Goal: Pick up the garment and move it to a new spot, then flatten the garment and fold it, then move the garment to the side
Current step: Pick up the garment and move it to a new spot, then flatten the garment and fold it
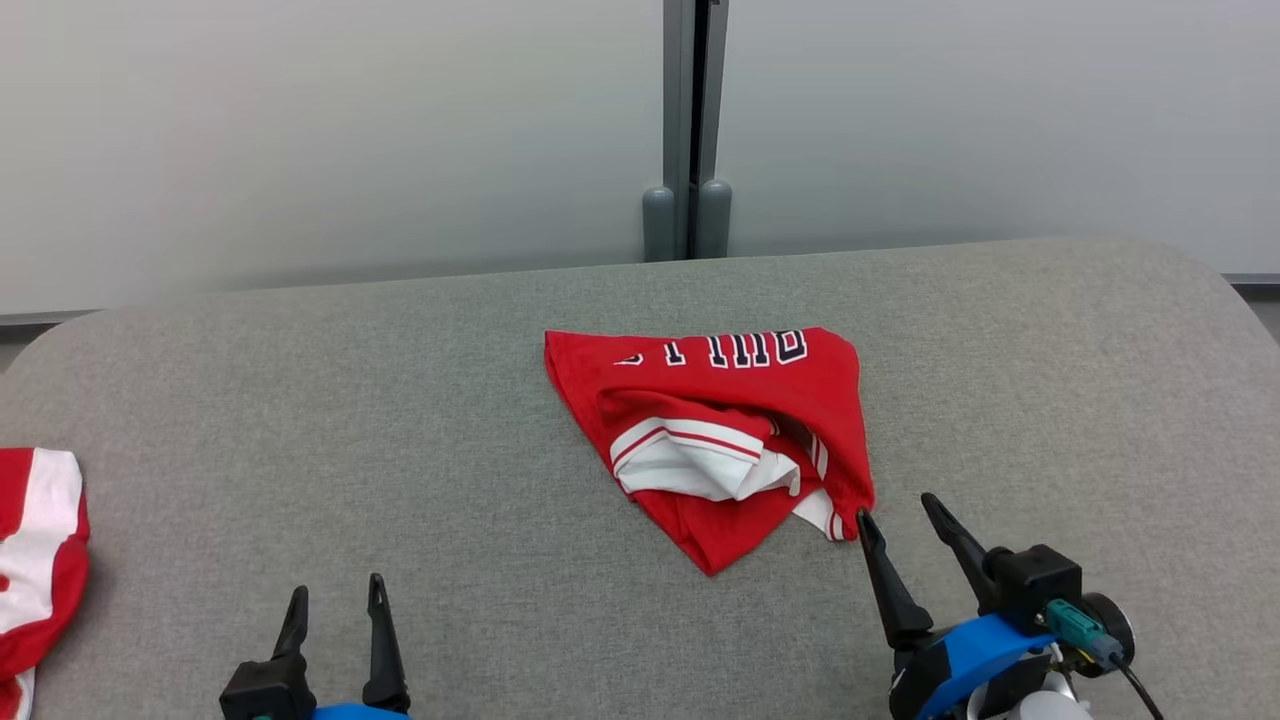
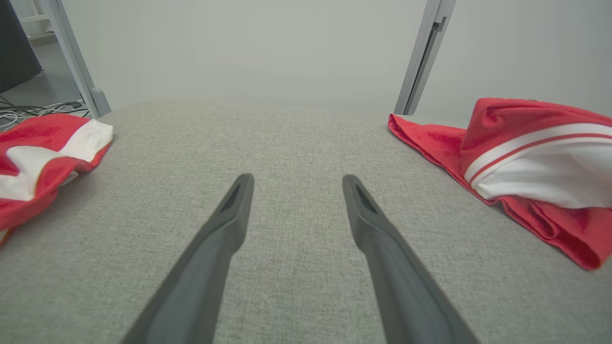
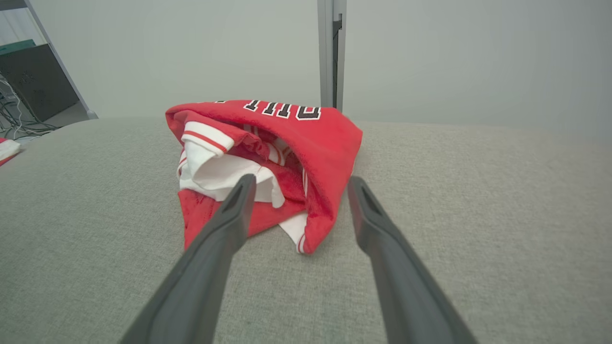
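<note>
While the bunched-up red and white jersey [image 1: 720,440] lies in the middle of the grey fabric table [image 1: 400,400], both grippers are wide open and empty. The right gripper [image 1: 895,506] is just beside its near corner, and the left gripper [image 1: 337,585] is well apart. Picking up looks next: pinch that corner.

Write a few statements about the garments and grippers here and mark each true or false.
1. The right gripper is clamped on the red garment. False: its jaws stand open at the garment's near right corner, not closed on it.
2. The left gripper is open above bare table. True.
3. The red garment lies spread out flat. False: it is bunched into a rough triangle, with white fabric showing in its folds.
4. A second red and white garment lies at the table's left edge. True.
</note>
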Available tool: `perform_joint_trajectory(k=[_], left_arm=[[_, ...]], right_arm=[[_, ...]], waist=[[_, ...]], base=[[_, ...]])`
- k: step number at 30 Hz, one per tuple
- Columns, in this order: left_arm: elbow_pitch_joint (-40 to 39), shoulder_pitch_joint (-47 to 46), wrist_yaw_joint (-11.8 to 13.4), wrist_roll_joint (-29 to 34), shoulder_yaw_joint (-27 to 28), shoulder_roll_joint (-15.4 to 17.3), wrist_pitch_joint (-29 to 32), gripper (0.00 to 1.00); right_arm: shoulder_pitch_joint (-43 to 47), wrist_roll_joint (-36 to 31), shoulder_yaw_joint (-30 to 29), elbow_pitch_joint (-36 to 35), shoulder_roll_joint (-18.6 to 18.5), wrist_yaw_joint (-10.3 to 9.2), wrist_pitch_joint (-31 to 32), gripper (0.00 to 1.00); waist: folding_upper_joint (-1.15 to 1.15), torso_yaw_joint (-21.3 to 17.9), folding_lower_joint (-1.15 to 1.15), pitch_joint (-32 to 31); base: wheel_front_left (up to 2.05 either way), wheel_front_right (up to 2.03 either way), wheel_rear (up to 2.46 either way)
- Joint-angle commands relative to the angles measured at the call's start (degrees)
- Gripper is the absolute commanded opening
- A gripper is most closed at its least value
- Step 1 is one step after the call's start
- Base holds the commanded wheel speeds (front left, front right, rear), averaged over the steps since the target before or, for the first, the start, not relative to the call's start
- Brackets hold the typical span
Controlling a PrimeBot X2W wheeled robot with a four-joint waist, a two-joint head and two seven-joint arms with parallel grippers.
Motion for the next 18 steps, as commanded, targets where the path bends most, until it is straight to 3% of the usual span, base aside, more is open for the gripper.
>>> perform_joint_trajectory(k=[1,8,18], left_arm=[[0.01,-0.31,-0.10,-0.25,-0.89,-0.12,-0.16,1.00],[0.28,-2.06,-0.60,-0.21,-3.83,-0.14,-0.16,1.00],[0.66,-3.98,-0.42,-0.92,-7.27,-0.09,-0.16,1.00]], right_arm=[[0.47,-0.43,0.11,0.49,-0.18,0.01,-0.22,1.00],[-1.77,-1.66,0.30,2.87,-0.19,0.01,-0.23,1.00],[-5.75,-5.01,-4.07,8.10,-0.87,0.01,-0.23,1.00]], waist=[[0.00,0.64,0.00,0.42],[0.00,3.58,0.00,2.46],[0.00,10.88,0.00,7.11]], base=[[0.00,0.00,0.00],[0.00,0.00,0.00],[0.00,0.00,0.00]])
